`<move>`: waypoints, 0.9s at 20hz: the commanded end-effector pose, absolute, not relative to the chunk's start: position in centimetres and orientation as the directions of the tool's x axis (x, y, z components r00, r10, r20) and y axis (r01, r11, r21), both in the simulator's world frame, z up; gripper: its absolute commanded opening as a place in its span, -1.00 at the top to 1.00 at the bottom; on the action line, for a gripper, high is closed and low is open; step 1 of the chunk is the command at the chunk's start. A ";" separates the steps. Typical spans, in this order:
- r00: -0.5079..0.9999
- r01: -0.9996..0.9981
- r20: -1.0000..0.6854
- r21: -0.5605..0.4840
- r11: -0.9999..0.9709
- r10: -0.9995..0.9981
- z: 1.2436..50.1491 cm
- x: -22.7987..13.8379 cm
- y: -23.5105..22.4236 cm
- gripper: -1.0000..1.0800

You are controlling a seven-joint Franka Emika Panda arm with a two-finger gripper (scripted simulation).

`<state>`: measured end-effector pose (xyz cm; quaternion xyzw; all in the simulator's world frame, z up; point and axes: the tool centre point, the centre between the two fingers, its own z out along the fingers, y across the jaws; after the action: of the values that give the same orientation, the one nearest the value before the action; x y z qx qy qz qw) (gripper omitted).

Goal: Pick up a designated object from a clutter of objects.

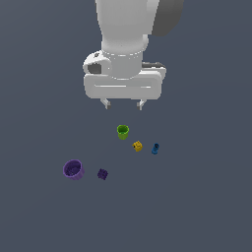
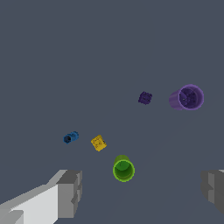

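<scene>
The pincer [image 1: 123, 104] hangs open above the small round lime-green cup [image 1: 122, 131]; lower straight, straddling its rim, avoiding the tiny yellow block [image 1: 137, 146].

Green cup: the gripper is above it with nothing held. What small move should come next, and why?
Probably a straight descent. The gripper hangs open above the lime-green cup, which stands upright and apart from the yellow block. In the wrist view the cup sits between the fingers, so lowering should bring them around it.
</scene>
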<state>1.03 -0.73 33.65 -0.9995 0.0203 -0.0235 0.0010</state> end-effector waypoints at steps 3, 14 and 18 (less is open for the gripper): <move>0.998 -0.046 0.049 -0.004 -0.999 -0.046 33.7 1.0 -0.9 -0.92; 0.991 -0.110 0.071 -0.019 -0.994 -0.111 34.8 1.0 -2.7 -0.92; 0.993 -0.094 0.070 -0.017 -0.995 -0.095 34.3 1.0 -2.7 -0.92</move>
<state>1.00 -2.73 34.52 -0.9980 0.0508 -0.0359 0.0070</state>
